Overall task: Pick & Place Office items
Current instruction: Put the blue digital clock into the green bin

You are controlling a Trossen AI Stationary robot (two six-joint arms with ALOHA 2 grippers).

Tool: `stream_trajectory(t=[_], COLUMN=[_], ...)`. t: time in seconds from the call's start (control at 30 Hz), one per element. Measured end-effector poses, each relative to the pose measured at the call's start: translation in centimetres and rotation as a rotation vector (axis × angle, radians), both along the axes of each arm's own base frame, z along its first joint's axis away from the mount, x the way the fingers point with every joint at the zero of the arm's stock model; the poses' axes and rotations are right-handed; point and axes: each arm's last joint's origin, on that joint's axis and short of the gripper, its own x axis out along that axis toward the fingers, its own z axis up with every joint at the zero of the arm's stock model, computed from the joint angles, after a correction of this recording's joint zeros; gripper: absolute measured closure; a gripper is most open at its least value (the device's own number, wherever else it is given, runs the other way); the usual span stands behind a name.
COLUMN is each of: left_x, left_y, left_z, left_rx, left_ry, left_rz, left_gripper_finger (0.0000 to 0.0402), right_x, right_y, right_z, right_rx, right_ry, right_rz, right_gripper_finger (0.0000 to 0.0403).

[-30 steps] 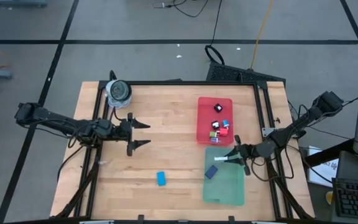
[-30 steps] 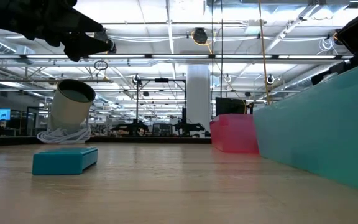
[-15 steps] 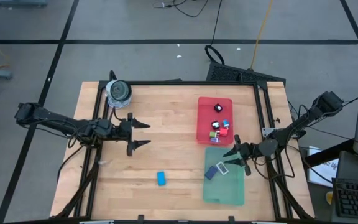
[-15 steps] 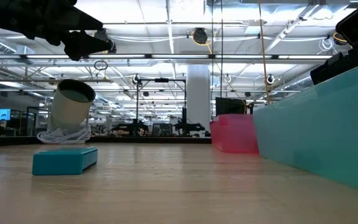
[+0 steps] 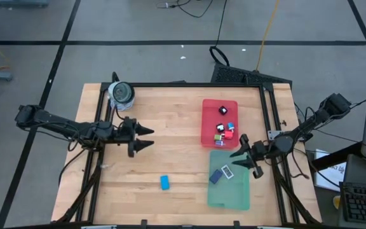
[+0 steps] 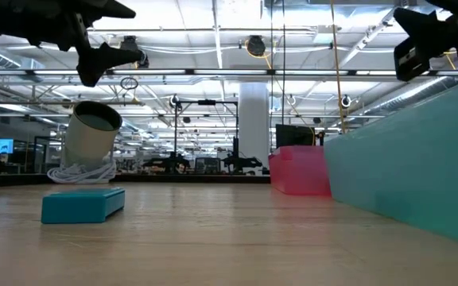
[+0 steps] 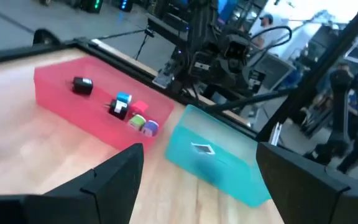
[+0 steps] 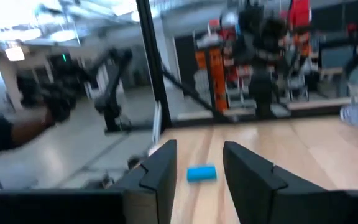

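Observation:
The red tray (image 5: 220,108) holds several small office items (image 5: 223,127). In the green tray (image 5: 229,194) lie a dark block (image 5: 216,176) and a white labelled tag (image 5: 227,170), the tag also showing in the left wrist view (image 7: 202,148). A blue bar (image 5: 164,182) lies flat on the table near the front edge. My right gripper (image 5: 236,154) hangs open above the green tray's far end, holding nothing. My left gripper (image 5: 149,137) hovers open over the table's left half, pointing level toward the trays.
A grey roll (image 5: 121,93) stands at the far left corner with a white cord at its foot (image 6: 79,173). Bare wood lies between my left gripper and the trays. The low view shows the blue bar (image 6: 82,204) and the green tray's wall (image 6: 412,171).
My right gripper has opened and let go of the white tag, which dropped into the green tray beside the dark block. The gripper has then risen and tipped upward. My left gripper has rolled about its own pointing line while staying in place.

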Motion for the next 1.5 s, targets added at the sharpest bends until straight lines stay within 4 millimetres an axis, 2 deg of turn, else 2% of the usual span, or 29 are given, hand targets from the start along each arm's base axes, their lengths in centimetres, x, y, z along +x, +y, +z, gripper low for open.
stream_trajectory(t=[0.2, 0.4, 0.6, 0.73, 0.83, 0.97, 1.07, 1.27, 1.4, 1.5], left_x=[0.0, 0.0, 0.0, 0.6, 1.6, 3.3, 4.7, 7.0, 8.0, 8.8], left_y=[0.0, 0.2, 0.2, -0.5, -1.7, -4.3, -6.6, -10.7, -12.1, -12.6], left_z=[0.0, 0.2, 0.2, -0.7, -1.8, -3.6, -4.3, -6.9, -8.3, -8.6], left_rx=[-0.093, -0.132, -0.168, -0.168, -0.157, -0.105, 0.000, 0.218, 0.280, 0.301], left_ry=[-0.007, -0.026, -0.028, 0.023, 0.067, 0.111, 0.160, 0.366, 0.505, 0.570], left_rz=[0.014, 0.068, 0.089, 0.062, 0.002, -0.111, -0.189, -0.316, -0.340, -0.324], left_gripper_finger=[0.0079, 0.0069, 0.0075, 0.0084, 0.0092, 0.0099, 0.0101, 0.0104, 0.0118, 0.0131], right_x=[-0.1, 0.0, 0.0, 0.0, 0.0, 0.0, 0.0, 0.0, 0.0, 0.0], right_y=[0.0, 0.0, 0.0, 0.0, 0.0, 0.0, 0.0, 0.0, 0.0, 0.0], right_z=[0.4, 0.4, 0.2, 0.0, 0.0, 0.0, 0.0, -0.2, -0.2, -0.2], right_rx=[0.019, 0.050, 0.053, 0.042, 0.035, 0.036, 0.036, 0.021, 0.003, 0.002], right_ry=[-0.036, -0.025, -0.008, 0.006, 0.015, 0.014, 0.013, 0.026, 0.025, 0.025], right_rz=[0.002, 0.008, 0.010, 0.009, 0.008, 0.008, 0.007, 0.006, 0.003, 0.003], right_gripper_finger=[0.0261, 0.0216, 0.0170, 0.0159, 0.0159, 0.0162, 0.0161, 0.0161, 0.0161, 0.0161])
